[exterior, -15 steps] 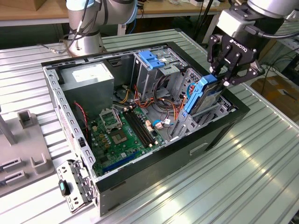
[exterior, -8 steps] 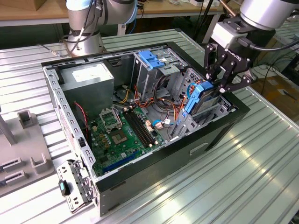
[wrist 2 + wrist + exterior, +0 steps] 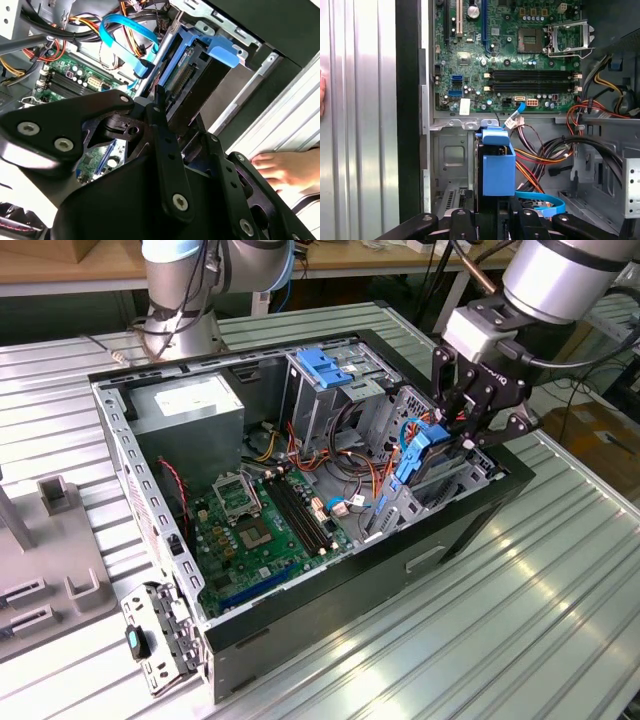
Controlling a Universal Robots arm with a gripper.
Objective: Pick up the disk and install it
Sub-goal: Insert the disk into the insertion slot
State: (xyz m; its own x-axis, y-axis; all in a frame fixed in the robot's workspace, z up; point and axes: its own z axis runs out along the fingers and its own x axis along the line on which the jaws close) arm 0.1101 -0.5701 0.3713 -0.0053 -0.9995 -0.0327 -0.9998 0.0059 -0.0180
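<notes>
Pincer [image 3: 458, 435]: black jointed fingers closed onto the disk [image 3: 425, 458], holding it edge-up and tilted at the case corner on the exterior view's right. The disk is a flat metal slab with smooth plastic edging. In the first wrist view its blue rail [image 3: 498, 170] stands between the fingers. Its lower end sits down in the grey sheet-metal bay [image 3: 455, 480]; cannot tell if it is seated.

Computer case [image 3: 430, 545]: black box, side panel off, lying on the ribbed aluminium worktop [image 3: 540, 630]. A green motherboard [image 3: 255, 530] lies flat inside, with orange and blue cables [image 3: 345, 455] looped beside the bay. A person's hand [image 3: 282, 170] rests on the worktop just outside the case wall.
</notes>
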